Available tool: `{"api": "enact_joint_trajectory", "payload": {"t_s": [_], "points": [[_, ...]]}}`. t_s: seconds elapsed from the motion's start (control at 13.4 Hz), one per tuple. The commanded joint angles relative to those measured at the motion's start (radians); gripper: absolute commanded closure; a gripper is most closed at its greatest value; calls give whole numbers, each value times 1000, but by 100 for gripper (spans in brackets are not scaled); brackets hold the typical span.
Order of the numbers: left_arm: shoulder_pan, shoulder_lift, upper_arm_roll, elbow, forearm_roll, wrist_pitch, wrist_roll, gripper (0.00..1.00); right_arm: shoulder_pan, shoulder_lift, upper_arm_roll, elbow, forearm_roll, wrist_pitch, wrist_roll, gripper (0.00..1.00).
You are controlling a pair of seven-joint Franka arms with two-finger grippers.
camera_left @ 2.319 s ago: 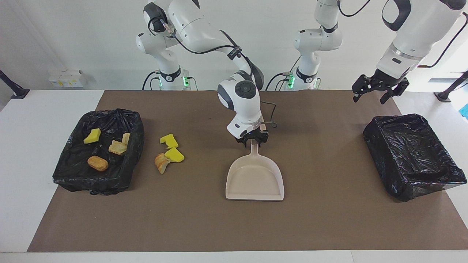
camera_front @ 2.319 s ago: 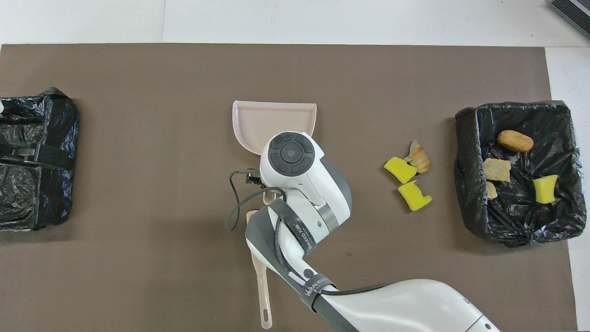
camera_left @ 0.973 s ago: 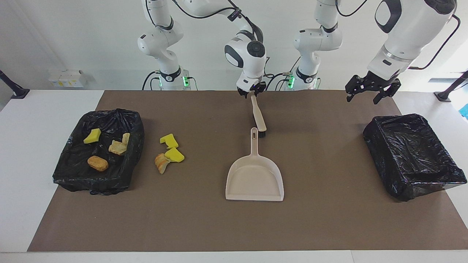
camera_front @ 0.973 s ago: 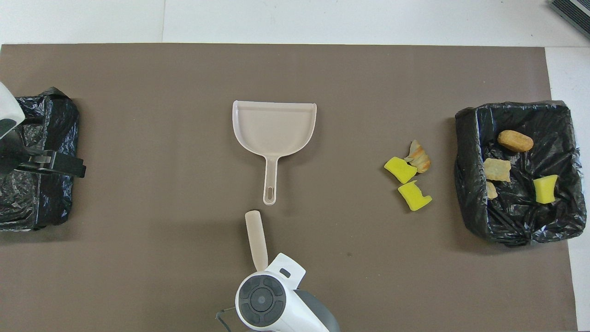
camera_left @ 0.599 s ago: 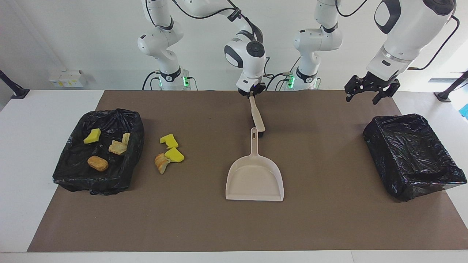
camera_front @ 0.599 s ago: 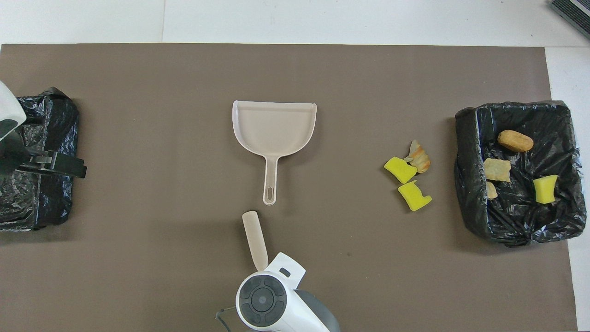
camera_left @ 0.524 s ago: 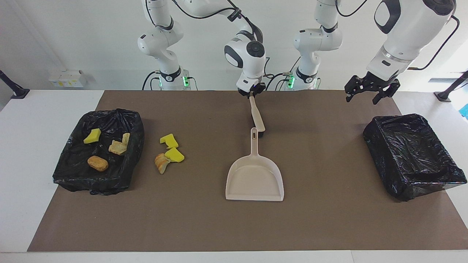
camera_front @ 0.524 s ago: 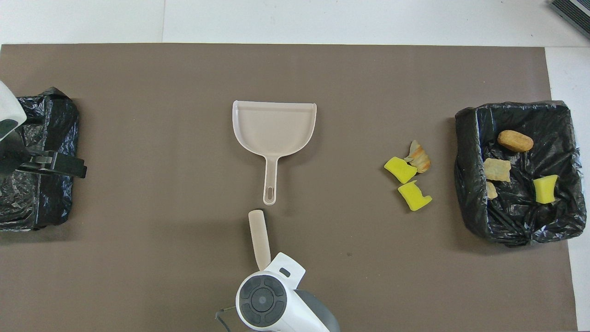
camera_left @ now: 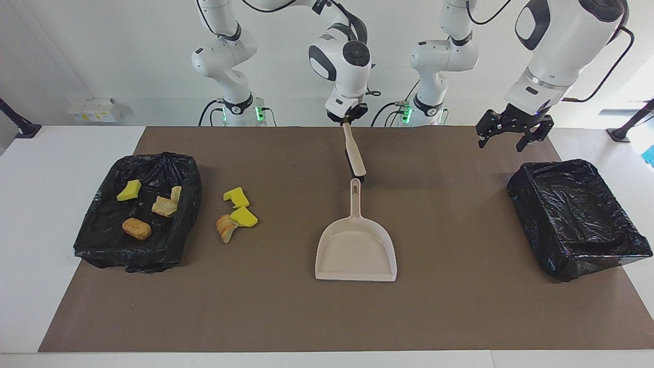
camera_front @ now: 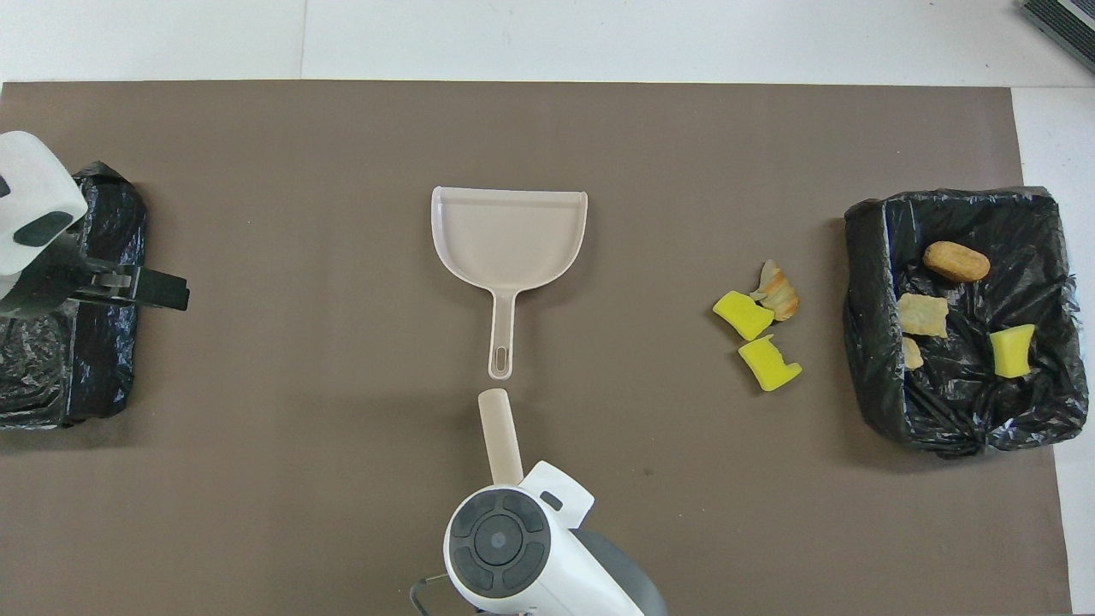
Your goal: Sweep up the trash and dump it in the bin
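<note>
**Brush taken up, dustpan left lying**

At the right arm's end of the table, the filled bin (camera_left: 185,225) held four scraps: one yellow-green sponge piece (camera_left: 129,190) and three bread-like lumps (camera_left: 164,206). Beside it on the brown mat (camera_left: 255,317) lay three loose scraps: two yellow sponge chunks (camera_left: 243,216) and one bread-like lump (camera_left: 225,228). None had shifted.

The right gripper (camera_left: 348,118) had left the single dustpan (camera_left: 356,250), gone to the one brush (camera_left: 354,153) and clamped its handle. It now held the brush tilted, head down, just short of the dustpan's handle tip. I judged that sweeping could start next, though the loose scraps lay well apart from the pan.

The left gripper (camera_left: 503,137), fingers spread wide and empty, had drifted from over the empty bin (camera_left: 577,214) toward mid-table.
</note>
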Motion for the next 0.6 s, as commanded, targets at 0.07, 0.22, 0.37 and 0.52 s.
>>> {"api": "enact_joint_trajectory", "payload": {"t_s": [0.07,0.22,0.37,0.52], "points": [[-59,54,13,-15,-34,125,-65,0,-26,-28,-1,-20,29,-82,70,100],[-121,100,13,-14,-34,191,-134,0,-69,-65,-3,-20,24,-175,73,100],[-174,155,13,-14,-34,268,-190,0,-130,-97,-6,-20,-8,-280,49,100],[-231,204,13,-12,-34,335,-237,0,-181,-108,-6,-18,-72,-321,43,100]]}}
